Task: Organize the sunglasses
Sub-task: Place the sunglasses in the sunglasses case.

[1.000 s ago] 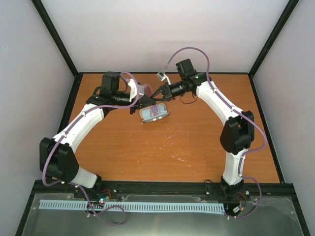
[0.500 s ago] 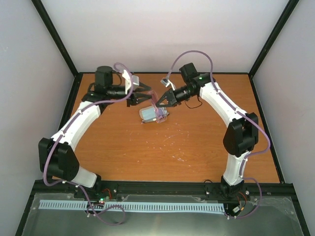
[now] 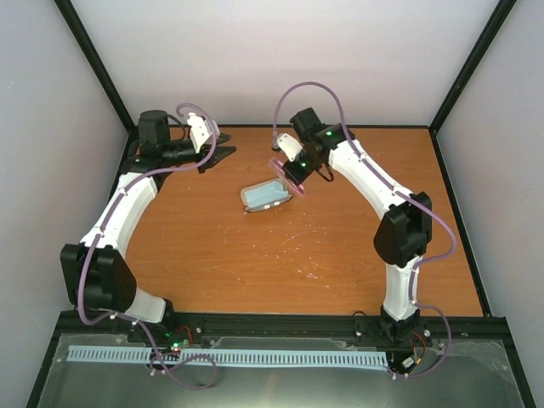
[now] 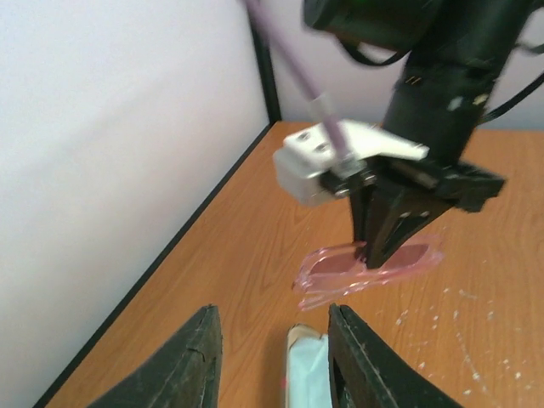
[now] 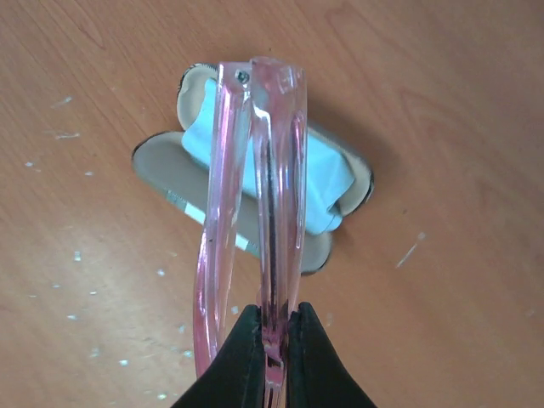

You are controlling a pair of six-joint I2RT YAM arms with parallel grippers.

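Observation:
The pink sunglasses [image 3: 287, 176] are folded and hang in the air just above the right end of the open grey case [image 3: 252, 204]. My right gripper [image 3: 294, 168] is shut on them. In the right wrist view the fingertips [image 5: 246, 340] pinch the frame of the sunglasses [image 5: 276, 153] edge-on over the case [image 5: 161, 166] and the light blue cloth [image 5: 327, 183] lying in it. My left gripper [image 3: 223, 154] is open and empty at the back left, apart from the case. In its view [image 4: 272, 319] the sunglasses [image 4: 336, 270] hang ahead and the case end [image 4: 299, 336] lies below.
The black frame rail [image 3: 127, 161] and the white wall run close behind the left gripper. The orange table [image 3: 297, 255] carries small white specks in front of the case. A black cable loop [image 3: 323, 174] lies near the right wrist.
The sunglasses have been lowered toward the case and turned in my right gripper. My left arm has let go and drawn back to the far left corner.

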